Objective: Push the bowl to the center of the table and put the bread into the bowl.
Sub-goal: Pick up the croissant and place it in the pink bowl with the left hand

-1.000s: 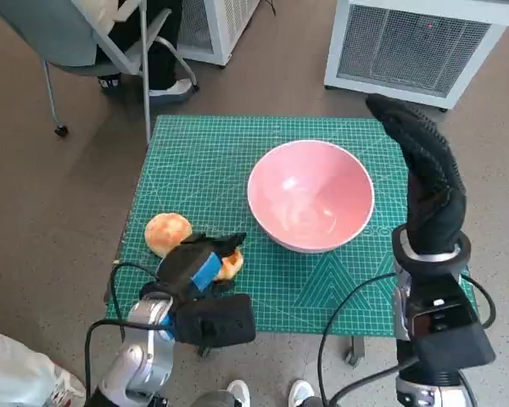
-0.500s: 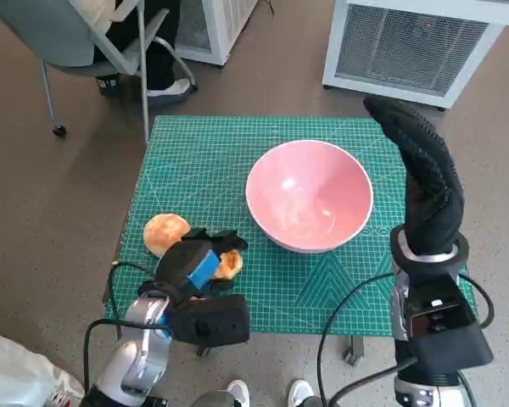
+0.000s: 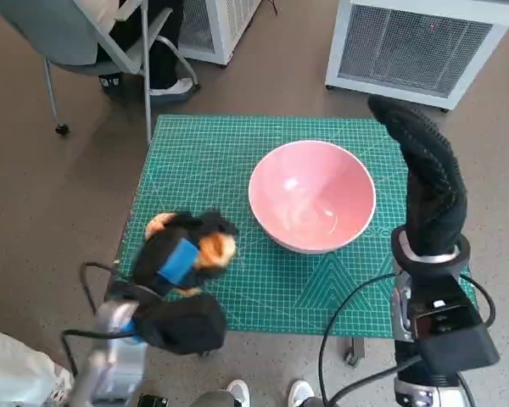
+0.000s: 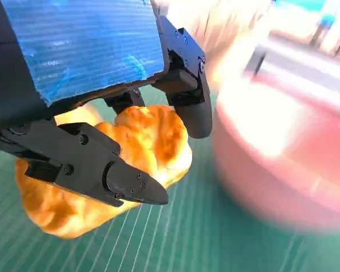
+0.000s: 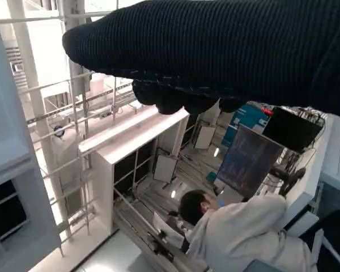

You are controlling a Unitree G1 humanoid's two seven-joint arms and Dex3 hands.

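The pink bowl (image 3: 312,206) stands right of the middle of the green mat (image 3: 212,153); in the left wrist view it is a pink blur (image 4: 283,158). My left hand (image 3: 182,253), motion-blurred, grips a golden piece of bread (image 3: 216,248) above the mat's front left. In the left wrist view the black fingers (image 4: 124,181) close around that bread (image 4: 153,141). A second bun (image 3: 157,223) peeks out beside the hand. My gloved right hand (image 3: 424,165) stands raised beside the bowl's right rim, fingers straight, holding nothing.
A chair (image 3: 93,42) with a person's feet stands at the back left. A white grilled unit (image 3: 416,42) sits behind the table. A person in white (image 5: 232,232) shows in the right wrist view. Cables hang at the table's front edge.
My left hand has risen off the mat with the bread in its grip. The bowl and my right hand have stayed in place.
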